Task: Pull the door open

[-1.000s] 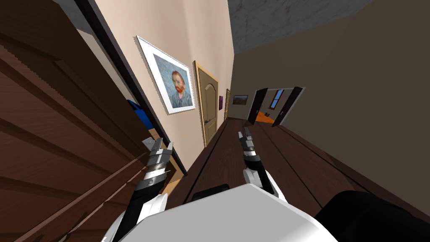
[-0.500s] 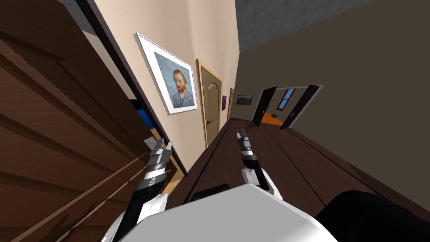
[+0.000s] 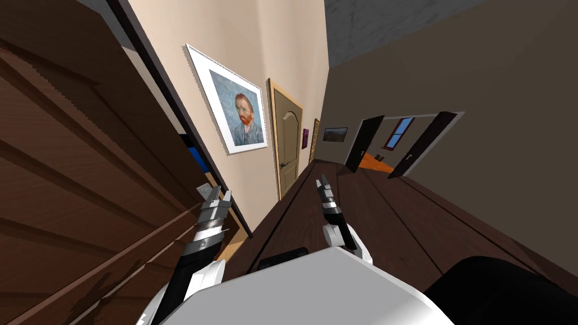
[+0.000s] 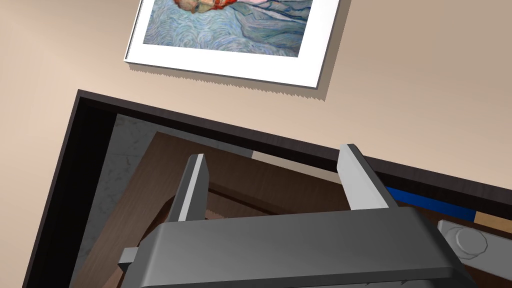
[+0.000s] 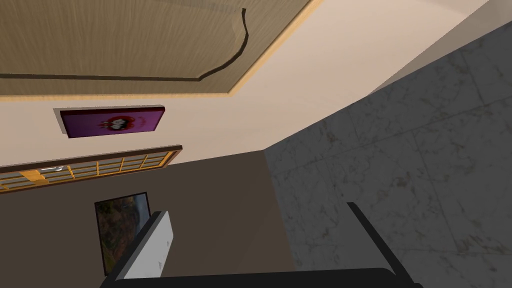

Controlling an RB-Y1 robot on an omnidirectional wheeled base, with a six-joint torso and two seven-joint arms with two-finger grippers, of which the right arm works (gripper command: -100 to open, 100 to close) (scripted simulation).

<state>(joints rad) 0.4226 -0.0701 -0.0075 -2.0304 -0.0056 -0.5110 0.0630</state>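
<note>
Your left gripper hangs, jaws wide and empty, at the free edge of the brown door on the frame's left, with the grey handle just beside them, not between, while the right gripper, jaws also wide, sits well apart mid-frame.

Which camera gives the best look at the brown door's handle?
The left wrist view: the grey handle sits close beside the left gripper, its round knob plain, though the gripper's body covers part. The head view shows it small by that gripper's fingertips. The right wrist view faces a far wall instead.
</note>
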